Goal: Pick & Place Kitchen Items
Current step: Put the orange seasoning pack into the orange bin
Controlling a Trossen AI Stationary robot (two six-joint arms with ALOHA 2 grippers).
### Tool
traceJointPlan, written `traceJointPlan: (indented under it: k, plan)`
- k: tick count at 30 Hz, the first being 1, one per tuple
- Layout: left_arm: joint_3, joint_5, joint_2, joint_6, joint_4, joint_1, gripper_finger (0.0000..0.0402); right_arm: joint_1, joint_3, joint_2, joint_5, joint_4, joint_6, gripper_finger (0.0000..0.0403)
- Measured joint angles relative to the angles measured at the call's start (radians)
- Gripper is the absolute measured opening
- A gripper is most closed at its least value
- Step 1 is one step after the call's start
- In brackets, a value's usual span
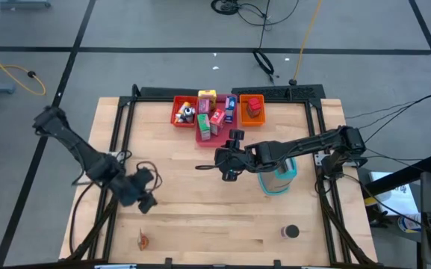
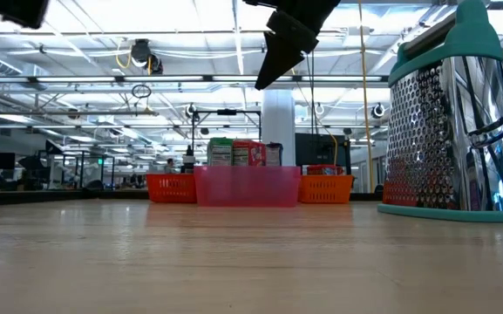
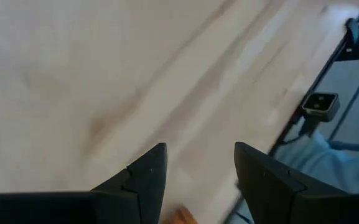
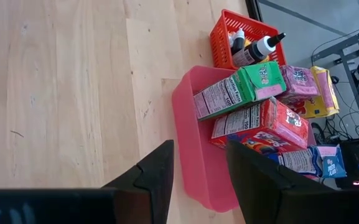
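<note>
Food boxes, among them a green one [image 4: 238, 90] and a red one [image 4: 260, 127], lie piled in the pink tray [image 4: 191, 143]. Tiny bottles [image 4: 254, 50] stand in the red tray [image 1: 178, 116]. A red block [image 1: 254, 106] sits in the orange tray [image 1: 251, 118]. A dark round can [image 1: 290, 232] rests on the table at the near right. My right gripper [image 4: 198, 149] hangs open above the table, just short of the pink tray's near wall, holding nothing. My left gripper [image 3: 198, 155] hovers open over bare wood at the near left [image 1: 146, 200], also holding nothing.
A teal-and-silver grater [image 1: 277, 178] stands under my right arm, right of centre. A small orange thing [image 1: 143, 240] lies near the front edge, close to my left gripper. A black frame [image 1: 125, 112] rims the table. Bare wood spans the middle.
</note>
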Motion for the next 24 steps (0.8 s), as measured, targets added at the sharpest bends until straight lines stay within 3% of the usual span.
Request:
traceJointPlan:
  k: [9, 15, 19, 24]
  plan:
    - [0.000, 0.077, 0.110, -0.477, 0.049, -0.149, 0.0186, 0.000, 0.000, 0.000, 0.000, 0.000, -0.015, 0.0139]
    - [0.000, 0.158, 0.183, -0.636, 0.174, -0.184, 0.0186, 0.000, 0.000, 0.000, 0.000, 0.000, -0.016, 0.0139]
    - [0.000, 0.233, 0.217, -0.713, 0.165, -0.185, 0.0186, 0.000, -0.004, 0.000, 0.000, 0.006, -0.019, 0.0139]
    - [0.000, 0.242, 0.233, -0.763, 0.176, -0.185, 0.0186, -0.001, -0.087, 0.000, 0.000, 0.106, -0.075, 0.0139]
